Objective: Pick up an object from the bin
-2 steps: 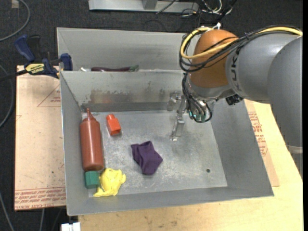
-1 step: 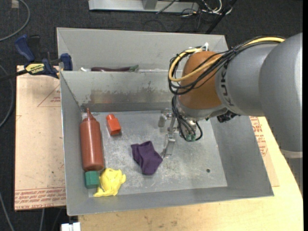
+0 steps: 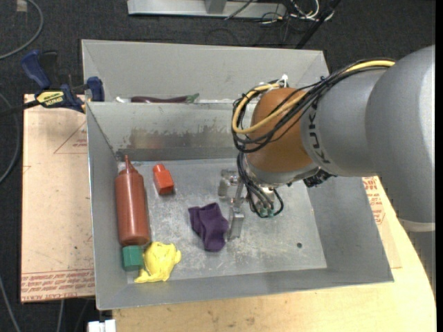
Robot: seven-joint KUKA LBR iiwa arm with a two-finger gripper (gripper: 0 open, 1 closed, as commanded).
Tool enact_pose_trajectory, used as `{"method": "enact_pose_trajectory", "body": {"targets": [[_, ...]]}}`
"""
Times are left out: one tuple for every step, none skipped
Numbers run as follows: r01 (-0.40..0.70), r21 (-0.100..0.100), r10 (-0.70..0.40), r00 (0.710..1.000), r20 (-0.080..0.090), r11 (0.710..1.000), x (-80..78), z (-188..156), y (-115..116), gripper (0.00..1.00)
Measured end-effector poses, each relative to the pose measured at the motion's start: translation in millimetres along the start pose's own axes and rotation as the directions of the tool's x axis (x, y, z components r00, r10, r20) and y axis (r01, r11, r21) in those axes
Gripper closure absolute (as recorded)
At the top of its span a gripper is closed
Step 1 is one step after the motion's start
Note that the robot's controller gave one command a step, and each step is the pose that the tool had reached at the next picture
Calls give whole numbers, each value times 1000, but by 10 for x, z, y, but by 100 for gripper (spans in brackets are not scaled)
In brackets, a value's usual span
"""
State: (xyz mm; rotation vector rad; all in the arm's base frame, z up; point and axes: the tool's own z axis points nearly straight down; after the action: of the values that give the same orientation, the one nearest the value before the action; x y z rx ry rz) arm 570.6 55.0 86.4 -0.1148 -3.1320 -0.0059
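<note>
The end effector (image 3: 234, 211) hangs low in the grey bin (image 3: 208, 120), right beside a crumpled purple piece (image 3: 210, 227); spread or pressed together, I cannot tell. Beyond the purple piece lie an orange block (image 3: 163, 179), a red-brown bottle (image 3: 131, 203), a yellow lump (image 3: 159, 261) and a green cube (image 3: 132, 256).

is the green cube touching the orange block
No: the green cube lies against the yellow lump, well apart from the orange block.
</note>
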Motion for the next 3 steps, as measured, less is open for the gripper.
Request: {"method": "enact_pose_trajectory", "body": {"targets": [[-33, 2, 33, 999, 12, 999, -9, 76, 132, 0], [51, -2, -51, 999, 4, 999, -69, 153, 178, 100], [51, -2, -51, 999, 4, 999, -69, 153, 178, 100]]}}
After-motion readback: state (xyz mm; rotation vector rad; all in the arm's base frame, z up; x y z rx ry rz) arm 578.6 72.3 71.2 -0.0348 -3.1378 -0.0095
